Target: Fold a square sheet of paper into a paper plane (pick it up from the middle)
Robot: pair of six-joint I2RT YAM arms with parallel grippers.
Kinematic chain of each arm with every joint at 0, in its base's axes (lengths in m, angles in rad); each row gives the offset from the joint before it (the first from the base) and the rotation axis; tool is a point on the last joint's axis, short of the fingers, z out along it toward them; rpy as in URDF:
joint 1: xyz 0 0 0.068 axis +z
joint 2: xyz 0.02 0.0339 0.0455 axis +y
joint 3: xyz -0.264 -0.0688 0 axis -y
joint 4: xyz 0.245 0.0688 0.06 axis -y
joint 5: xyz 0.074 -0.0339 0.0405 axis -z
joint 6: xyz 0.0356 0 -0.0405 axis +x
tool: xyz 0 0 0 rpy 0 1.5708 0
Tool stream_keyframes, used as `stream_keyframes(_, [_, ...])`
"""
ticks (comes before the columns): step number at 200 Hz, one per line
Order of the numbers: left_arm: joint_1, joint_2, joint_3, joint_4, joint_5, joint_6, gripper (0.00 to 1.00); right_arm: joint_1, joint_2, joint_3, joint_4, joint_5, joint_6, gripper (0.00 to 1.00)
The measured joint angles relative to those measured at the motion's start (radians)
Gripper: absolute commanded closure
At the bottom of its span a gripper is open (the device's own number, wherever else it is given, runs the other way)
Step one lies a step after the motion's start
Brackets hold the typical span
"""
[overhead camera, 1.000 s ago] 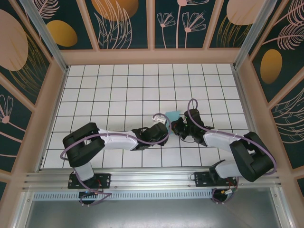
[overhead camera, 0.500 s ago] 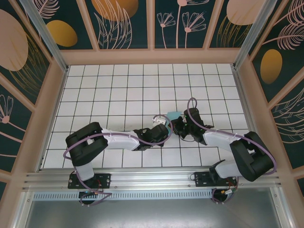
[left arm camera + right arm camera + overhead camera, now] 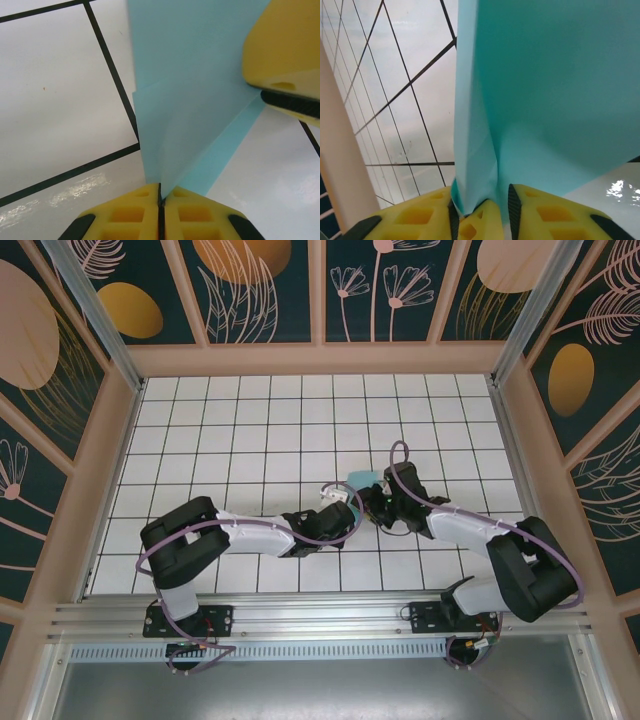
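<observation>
The sheet of paper (image 3: pixel 362 479), light turquoise and folded over itself, stands up between the two grippers near the table's middle. My left gripper (image 3: pixel 351 504) comes from the left. In its wrist view its yellow jaws are pressed together on the paper's (image 3: pixel 200 100) lower folded edge, the gripper (image 3: pixel 161 196) shut on it. My right gripper (image 3: pixel 372 500) faces it from the right; one of its fingers (image 3: pixel 285 45) touches the paper's upper right. In the right wrist view the jaws of that gripper (image 3: pixel 482 194) stand apart, the paper's (image 3: pixel 545 90) fold loose between them.
The white grid table (image 3: pixel 230 430) is boxed in by pink-framed patterned walls (image 3: pixel 320 358) at the back and sides. An aluminium rail (image 3: pixel 320 615) runs along the near edge by the arm bases. Purple cables loop above both arms.
My left gripper has closed on the paper's folded edge. The right gripper's jaws have parted from their grip, and both wrists have stayed about as far apart.
</observation>
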Motion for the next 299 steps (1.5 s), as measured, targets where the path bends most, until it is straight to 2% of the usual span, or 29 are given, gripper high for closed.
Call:
stream_keyframes(24, [0.000, 0.001, -0.005, 0.009, 0.001, -0.020, 0.91, -0.016, -0.009, 0.026, -0.032, -0.008, -0.063, 0.51])
stream_keyframes(71, [0.000, 0.003, -0.013, 0.021, 0.001, -0.060, 0.91, -0.093, -0.080, 0.036, -0.084, -0.057, -0.181, 0.49])
stream_keyframes(103, [0.004, 0.018, -0.013, 0.037, 0.018, -0.080, 0.92, -0.154, -0.095, 0.036, -0.112, -0.084, -0.233, 0.57])
stream_keyframes(146, [0.026, 0.024, -0.024, 0.083, 0.075, -0.107, 0.92, -0.166, -0.095, 0.036, -0.126, -0.123, -0.285, 0.67])
stream_keyframes(202, [0.079, 0.010, -0.088, 0.204, 0.191, -0.134, 0.91, -0.166, -0.092, 0.036, -0.116, -0.203, -0.332, 0.68])
stream_keyframes(246, [0.119, 0.005, -0.116, 0.260, 0.291, -0.143, 0.91, -0.166, -0.027, 0.037, -0.079, -0.273, -0.379, 0.87])
stream_keyframes(299, [0.149, 0.005, -0.119, 0.270, 0.377, -0.143, 0.91, -0.148, 0.089, 0.067, -0.024, -0.349, -0.385, 0.88])
